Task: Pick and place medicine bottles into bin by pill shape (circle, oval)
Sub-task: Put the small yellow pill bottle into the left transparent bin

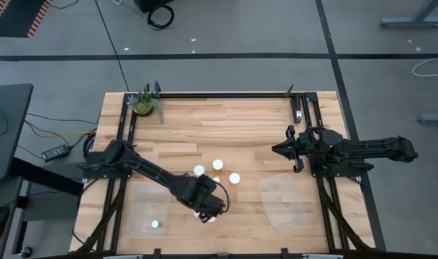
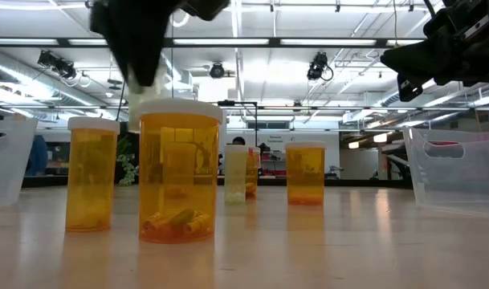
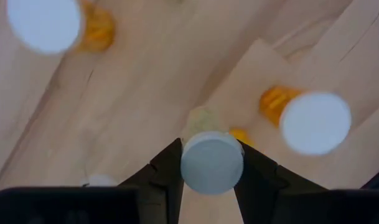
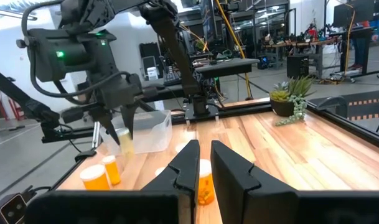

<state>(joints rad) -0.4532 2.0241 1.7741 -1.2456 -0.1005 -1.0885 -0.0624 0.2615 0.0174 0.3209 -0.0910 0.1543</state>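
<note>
My left gripper is near the table's near edge, just right of the left clear bin. It is shut on a medicine bottle with a round white cap. Several white-capped bottles stand upright on their bases at the table's middle. They also show orange in the low view. One more white cap shows inside the left bin. My right gripper waits above the table's right part with its fingers close together and holds nothing. My left gripper pinches the medicine bottle at the sides of its white cap between its two fingers. The fingers come from above, pointing down. In the right wrist view the bottle hangs roughly upright below the fingers, lifted clear of the table.
A second clear bin lies at the right near side, below my right arm. A green potted plant stands at the far left corner. A black frame runs along the table's far and side edges.
</note>
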